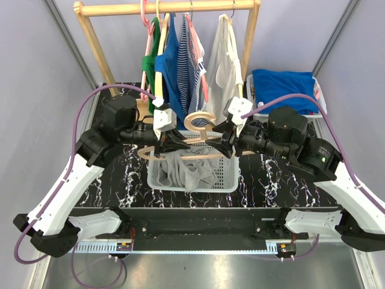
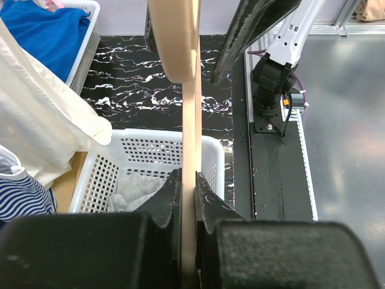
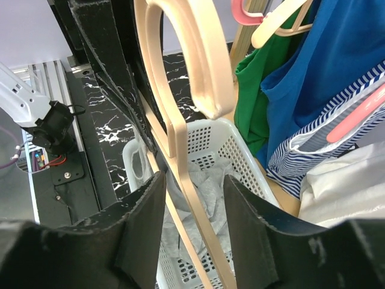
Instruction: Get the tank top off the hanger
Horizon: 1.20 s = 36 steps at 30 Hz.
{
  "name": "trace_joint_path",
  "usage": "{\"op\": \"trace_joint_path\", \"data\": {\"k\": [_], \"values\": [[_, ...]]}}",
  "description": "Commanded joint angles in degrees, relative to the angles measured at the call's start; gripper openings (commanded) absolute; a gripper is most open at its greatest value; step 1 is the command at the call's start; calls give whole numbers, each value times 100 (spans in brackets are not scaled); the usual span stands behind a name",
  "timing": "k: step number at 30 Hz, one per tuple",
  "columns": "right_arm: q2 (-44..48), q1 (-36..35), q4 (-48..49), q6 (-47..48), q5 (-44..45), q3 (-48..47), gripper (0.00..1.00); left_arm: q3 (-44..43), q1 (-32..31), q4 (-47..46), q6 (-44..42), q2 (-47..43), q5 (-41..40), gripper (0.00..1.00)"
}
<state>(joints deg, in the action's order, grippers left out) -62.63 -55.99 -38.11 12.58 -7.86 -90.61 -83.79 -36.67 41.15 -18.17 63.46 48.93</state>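
From the top, the left hand (image 1: 174, 142) is shut tight on the wooden hanger (image 1: 146, 153). The right hand (image 1: 225, 144) faces it from the hanger's other side. Below both hands sits a white basket (image 1: 192, 188). The grey tank top (image 1: 189, 171) lies in it, off the hanger.

In the left wrist view, that hand's fingers pinch the hanger, and the basket is below them.

In the right wrist view, that hand's fingers stand apart with the hanger between them. The tank top is under them.
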Motion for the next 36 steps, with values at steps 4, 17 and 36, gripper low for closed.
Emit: {"op": "trace_joint_path", "data": {"k": [4, 17, 36], "values": [[102, -18, -30, 113, 83, 105, 48, -322, -25, -177, -37, -150, 249, 0], [146, -18, -171, 25, -102, 149, 0, -481, -25, -159, -28, -45, 319, 0], [998, -9, -337, 87, 1489, 430, 0, -367, -16, -186, -748, 35, -673, 50]]}}
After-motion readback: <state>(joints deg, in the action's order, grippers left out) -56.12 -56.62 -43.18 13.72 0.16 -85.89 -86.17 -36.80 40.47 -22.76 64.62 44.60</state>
